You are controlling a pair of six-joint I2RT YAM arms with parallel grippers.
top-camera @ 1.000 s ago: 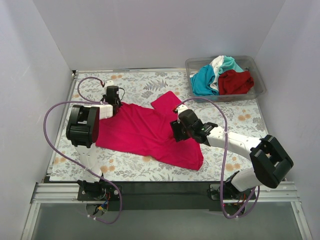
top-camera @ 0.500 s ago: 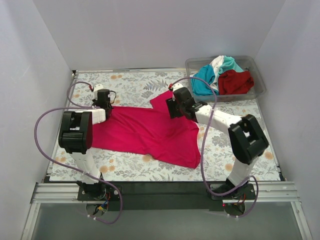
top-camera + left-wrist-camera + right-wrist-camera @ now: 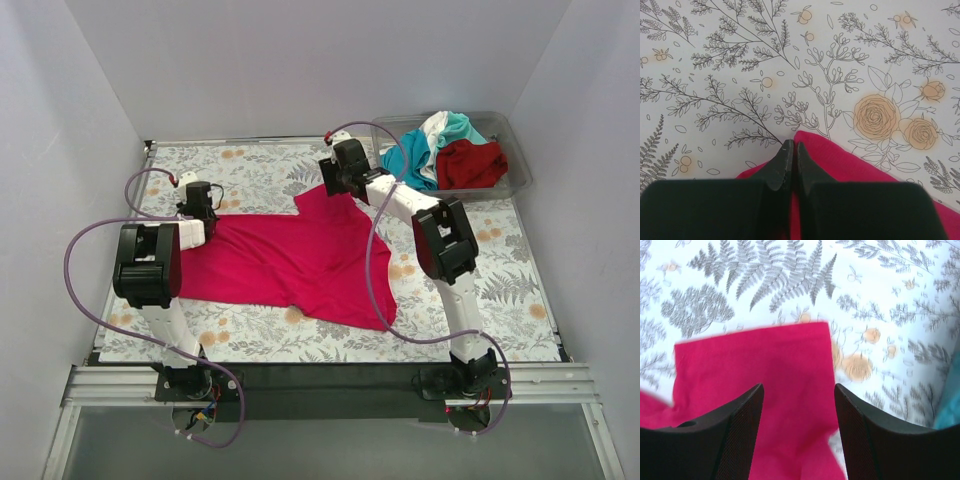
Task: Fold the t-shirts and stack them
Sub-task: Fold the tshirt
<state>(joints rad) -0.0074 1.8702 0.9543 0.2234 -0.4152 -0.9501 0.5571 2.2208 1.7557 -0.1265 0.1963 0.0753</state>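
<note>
The magenta-pink t-shirt (image 3: pixel 290 255) lies spread on the floral table cover. My left gripper (image 3: pixel 203 208) is shut on its far left corner; in the left wrist view the fingertips (image 3: pixel 794 146) pinch the pink cloth (image 3: pixel 850 165) against the cover. My right gripper (image 3: pixel 333 188) is open above the shirt's sleeve at the back; in the right wrist view (image 3: pixel 799 390) the flat pink sleeve (image 3: pixel 765 355) lies under the spread jaws, which hold nothing. The teal shirt (image 3: pixel 405 165), white shirt (image 3: pixel 435 125) and dark red shirt (image 3: pixel 470 165) lie bunched in the bin.
The clear plastic bin (image 3: pixel 517 160) stands at the back right, close to my right gripper. A teal patch (image 3: pixel 952 410) shows at the right edge of the right wrist view. White walls enclose the table on three sides.
My right gripper has moved from the middle of the pink shirt to its back sleeve. My left gripper has moved left with the corner, and the shirt lies flatter.
</note>
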